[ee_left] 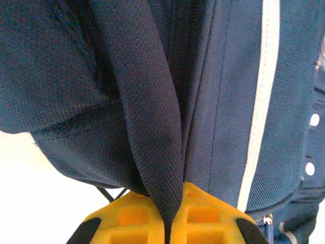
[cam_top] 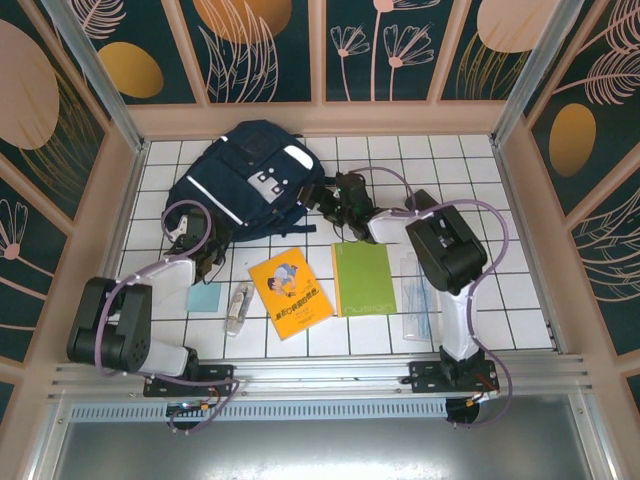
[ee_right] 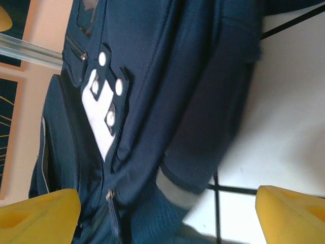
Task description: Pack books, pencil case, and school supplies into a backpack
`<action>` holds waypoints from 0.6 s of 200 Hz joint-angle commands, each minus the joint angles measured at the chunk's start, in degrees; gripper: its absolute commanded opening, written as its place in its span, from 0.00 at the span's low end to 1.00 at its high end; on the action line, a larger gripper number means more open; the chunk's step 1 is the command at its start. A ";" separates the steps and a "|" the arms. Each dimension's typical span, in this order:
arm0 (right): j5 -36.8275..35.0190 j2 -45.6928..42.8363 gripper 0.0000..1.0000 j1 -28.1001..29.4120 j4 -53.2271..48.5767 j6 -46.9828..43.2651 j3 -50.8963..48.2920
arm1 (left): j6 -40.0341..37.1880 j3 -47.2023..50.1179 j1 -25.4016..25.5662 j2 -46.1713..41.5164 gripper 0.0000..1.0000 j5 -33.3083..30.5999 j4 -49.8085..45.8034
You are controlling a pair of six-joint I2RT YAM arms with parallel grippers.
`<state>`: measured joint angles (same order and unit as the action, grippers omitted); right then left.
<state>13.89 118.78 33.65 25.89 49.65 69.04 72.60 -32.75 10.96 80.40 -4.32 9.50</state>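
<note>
The navy backpack lies at the back left of the tiled table. My left gripper is at its near-left edge, yellow fingers shut on a dark strap of the backpack. My right gripper is at the bag's right side, open, its jaws either side of the bag's fabric without pinching it. In front lie the orange-yellow book, the green book, a clear sleeve, a small tube packet and a teal card. The pencil case is out of view.
Low peach walls fence the table on three sides. A metal rail with both arm bases runs along the near edge. Bare tiles lie to the right of the right arm.
</note>
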 commanded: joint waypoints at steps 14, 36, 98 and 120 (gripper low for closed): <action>4.29 4.64 0.88 0.60 4.02 6.50 3.70 | 0.38 0.53 1.29 -6.89 0.00 4.20 -0.67; 5.88 5.91 0.83 0.71 6.63 9.19 3.72 | 0.88 -0.07 1.35 -8.93 0.00 4.17 0.28; 8.57 1.12 0.00 -2.01 11.30 9.28 -0.47 | 1.49 -0.47 1.42 -6.42 0.00 5.90 3.94; 9.44 -4.07 0.00 -4.80 9.83 7.22 -3.92 | 0.92 -1.77 1.40 -4.52 0.00 5.76 5.84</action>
<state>21.04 122.67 31.35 33.54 58.85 68.23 73.65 -31.99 11.77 74.35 -0.95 7.97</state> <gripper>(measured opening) 0.057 0.059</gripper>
